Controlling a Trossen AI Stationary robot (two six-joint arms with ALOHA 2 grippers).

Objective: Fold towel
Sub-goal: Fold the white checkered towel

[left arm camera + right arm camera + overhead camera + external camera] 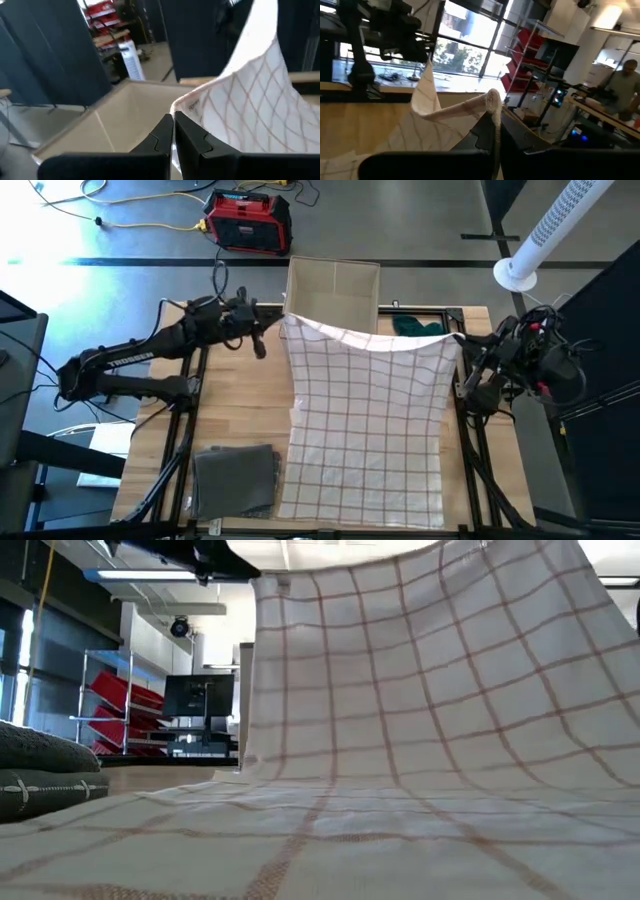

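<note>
The towel [365, 425] is white with a thin red-brown check. Its far edge is raised off the table between my two grippers, and its near half lies spread on the wooden top. In the low view the towel [440, 690] rises like a sloping sheet from the table. My left gripper [283, 323] is shut on the far left corner. My right gripper [462, 340] is shut on the far right corner. The far edge sags a little between them. My left gripper pinches the towel's far left corner [186, 107] between its two fingers [162, 132], coming level from the table's left. The corner is lifted clear and the cloth hangs down to the table. My right gripper pinches the far right corner [492, 102] between its fingers [485, 130], coming from the table's right. The edge runs from it toward the other arm, slightly slack.
A dark grey folded cloth [236, 478] lies at the near left of the table; it shows as a stack [40, 780] in the low view. An open cardboard box [332, 292] stands at the far edge behind the towel. A green cloth [415, 326] lies beside it.
</note>
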